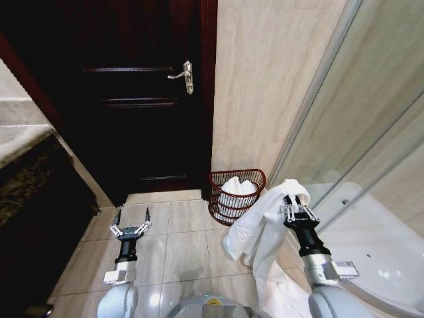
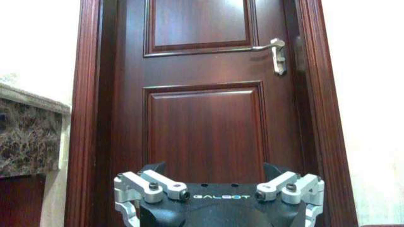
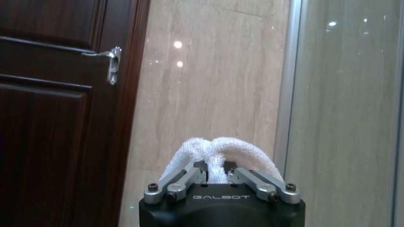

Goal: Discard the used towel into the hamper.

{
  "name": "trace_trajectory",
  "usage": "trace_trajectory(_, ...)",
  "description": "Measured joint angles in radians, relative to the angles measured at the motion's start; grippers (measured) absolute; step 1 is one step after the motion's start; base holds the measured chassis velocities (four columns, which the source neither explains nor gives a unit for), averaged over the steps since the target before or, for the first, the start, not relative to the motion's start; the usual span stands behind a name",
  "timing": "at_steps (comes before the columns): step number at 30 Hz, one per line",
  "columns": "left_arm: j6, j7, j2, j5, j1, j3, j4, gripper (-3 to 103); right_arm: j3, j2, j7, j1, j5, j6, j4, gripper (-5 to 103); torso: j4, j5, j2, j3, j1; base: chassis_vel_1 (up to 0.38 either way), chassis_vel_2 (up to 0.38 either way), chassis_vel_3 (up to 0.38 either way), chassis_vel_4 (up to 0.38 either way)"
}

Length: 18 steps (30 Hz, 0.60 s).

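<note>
**A:** You're in a tiled bathroom: a dark wooden door (image 1: pixel 142 99) with a lever handle (image 1: pixel 183 75) ahead, a beige wall (image 1: pixel 265 79) beside it, and the glass shower screen (image 1: pixel 371 132) on your right. What do you make of your arms?

**B:** Your right gripper (image 1: pixel 295 211) is held low with its fingers clamped on the white towel (image 1: pixel 255 235). The right wrist view shows a fold of the cloth bulging up between the closed fingers, so the hold looks firm. The rest of the towel hangs down well below the gripper, and the loose tail trails on the floor (image 1: pixel 172 245).

**A:** And the hamper?

**B:** The hamper (image 1: pixel 236 196) stands on the floor in the corner, against the wall between door and screen. It is ahead of the towel, a little to its left. Something white already lies inside it. The towel is near the rim but not over it, so I'd judge the drop not yet due.

**A:** The left arm?

**B:** Your left gripper (image 1: pixel 130 222) hovers low over the tiles, fingers spread wide and holding nothing, facing the door. It seems idle, well apart from the hamper.
</note>
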Motion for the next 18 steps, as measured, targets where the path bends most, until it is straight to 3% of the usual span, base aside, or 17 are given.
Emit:
trace_trajectory(9,0.084,0.003,0.0,-0.004,-0.006,0.004,-0.057,100,0.003,0.029,0.005,0.001,0.067,-0.013,-0.003,13,0.0,0.0001,0.038,0.025,0.013,0.0,0.0,0.0,0.0)
trace_trajectory(18,0.12,0.007,0.0,-0.007,0.009,0.008,-0.086,100,0.003,0.026,0.005,0.001,0.076,-0.021,0.02,13,0.0,0.0,0.072,0.046,0.026,0.0,0.0,0.0,0.0)
